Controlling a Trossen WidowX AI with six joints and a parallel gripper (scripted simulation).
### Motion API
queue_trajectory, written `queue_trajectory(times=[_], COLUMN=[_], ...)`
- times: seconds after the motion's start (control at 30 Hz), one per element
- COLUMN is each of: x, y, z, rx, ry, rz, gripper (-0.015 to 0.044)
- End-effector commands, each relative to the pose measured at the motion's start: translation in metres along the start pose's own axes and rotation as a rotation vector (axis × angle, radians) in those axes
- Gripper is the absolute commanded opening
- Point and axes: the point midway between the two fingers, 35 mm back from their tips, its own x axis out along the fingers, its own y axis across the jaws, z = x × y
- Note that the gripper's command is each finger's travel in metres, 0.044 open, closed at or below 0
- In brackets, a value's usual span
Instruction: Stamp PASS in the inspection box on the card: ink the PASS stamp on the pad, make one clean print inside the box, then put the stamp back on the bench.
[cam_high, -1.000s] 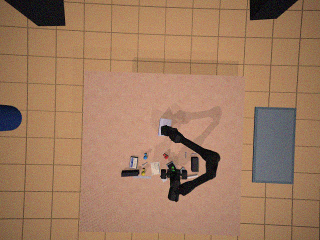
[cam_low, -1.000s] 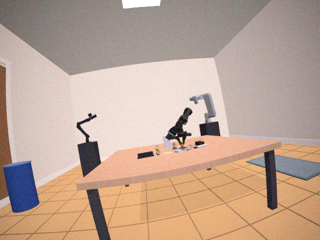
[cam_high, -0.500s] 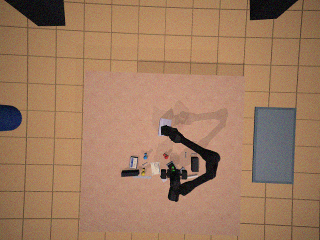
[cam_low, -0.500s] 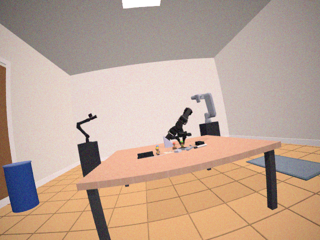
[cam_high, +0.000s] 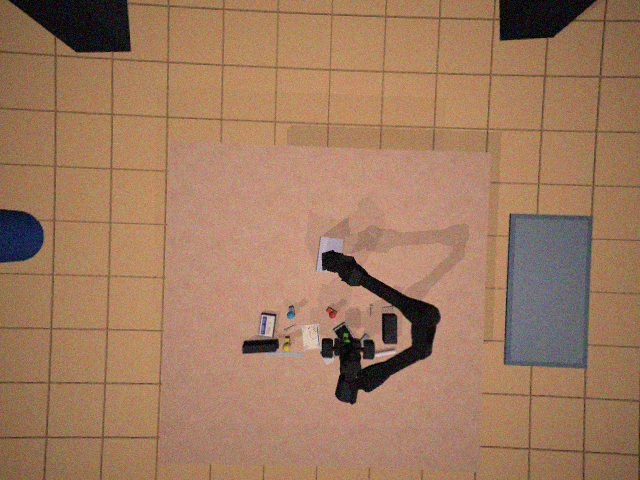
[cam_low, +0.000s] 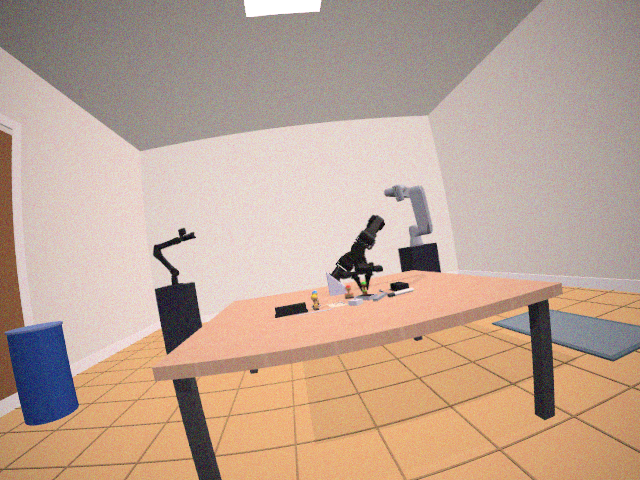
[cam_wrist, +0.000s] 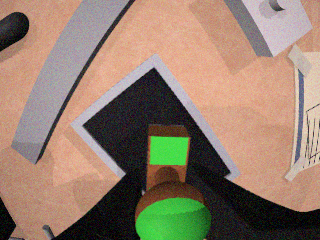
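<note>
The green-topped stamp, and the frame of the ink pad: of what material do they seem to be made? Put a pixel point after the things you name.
The stamp (cam_high: 345, 337) (cam_low: 363, 288) (cam_wrist: 172, 220): probably varnished wood, brown, with glossy-looking green paint on its knob.
The frame (cam_wrist: 195, 115): pale grey, smooth, perhaps metal or plastic; no grain shows.
</note>
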Motion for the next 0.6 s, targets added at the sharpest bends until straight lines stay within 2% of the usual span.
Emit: queue_trajectory(times=[0.0,0.57], x=[-0.003,-0.018], y=[0.000,0.000], z=[0.001,0.001], rx=[-0.005,-0.004], ry=[-0.003,-0.003], rz=[0.003,0.001], gripper=[0.0000,0.0000])
